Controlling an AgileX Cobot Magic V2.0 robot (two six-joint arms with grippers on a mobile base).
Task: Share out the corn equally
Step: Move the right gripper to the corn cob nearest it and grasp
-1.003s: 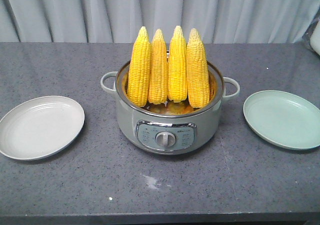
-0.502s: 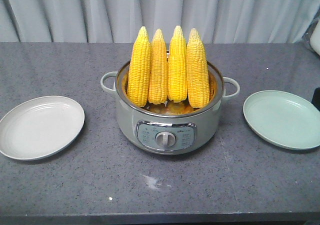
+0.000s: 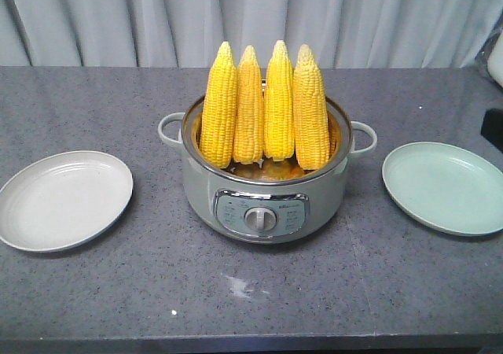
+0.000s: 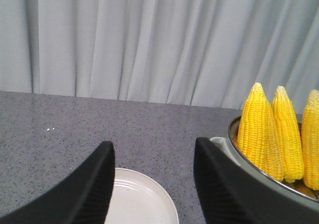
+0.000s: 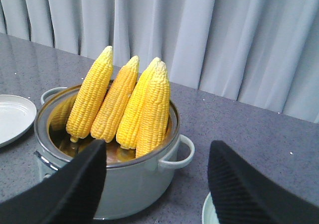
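Left gripper (image 4: 154, 142) fingers apart, empty, white plate (image 4: 144, 199) below it, pot (image 4: 230, 143) just to the right. Right wrist view: right gripper (image 5: 158, 143) spread too, empty, facing the corn (image 5: 124, 104). Front view: all four cobs stand tips-up in the pot; white plate and green plate (image 3: 448, 185) both bare. Looks like step one, nothing distributed yet. Next: close on one cob's upper half, lift straight up. Target is two per plate.

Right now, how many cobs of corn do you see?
4, all upright in the pot: leftmost cob, second cob, third cob, rightmost cob. Others could lie hidden below them.
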